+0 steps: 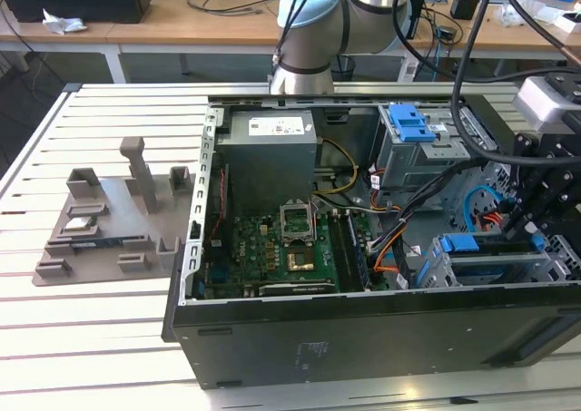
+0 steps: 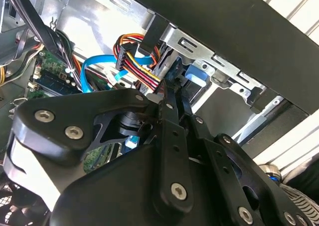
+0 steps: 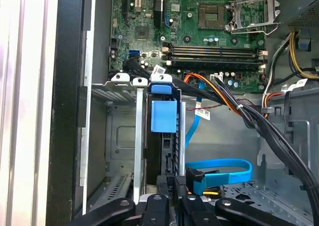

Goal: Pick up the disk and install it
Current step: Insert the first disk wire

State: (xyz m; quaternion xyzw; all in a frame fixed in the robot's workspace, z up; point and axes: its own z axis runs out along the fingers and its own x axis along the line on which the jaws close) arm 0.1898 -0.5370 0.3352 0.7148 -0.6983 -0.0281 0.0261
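My tool (image 3: 174,185) is down inside the open computer case (image 1: 318,338), at about 4 o'clock of the case in the exterior view. It is parked right at the drive cage (image 3: 117,86). I cannot tell from these pictures whether the tool is clamped or free.

The disk (image 3: 159,146) stands on edge in a cage slot, straight ahead of the tool in the first wrist view. Its blue carrier tab (image 3: 163,117) faces out of the slot. Standing it that way lets the rails ride the cage guides, so I judge it is seated or nearly so. The neighbouring slot is bare metal.

A flat blue data cable (image 3: 219,166) loops just beside the tool, with its plug near the disk's end. It lies close enough to reach the drive, but I can't say whether it is mated. A bundle of black, orange and red leads (image 2: 134,61) runs past the cage, clear of the slot.

Beyond that the motherboard (image 1: 272,248) lies flat on the case floor around 8 o'clock. The grey power supply (image 1: 272,157) is at 11 o'clock, and another bay with a blue latch (image 1: 408,121) is at 1 o'clock.

Outside the case at 9 o'clock, a grey parts fixture (image 1: 100,220) sits on the slatted desk (image 1: 91,338).
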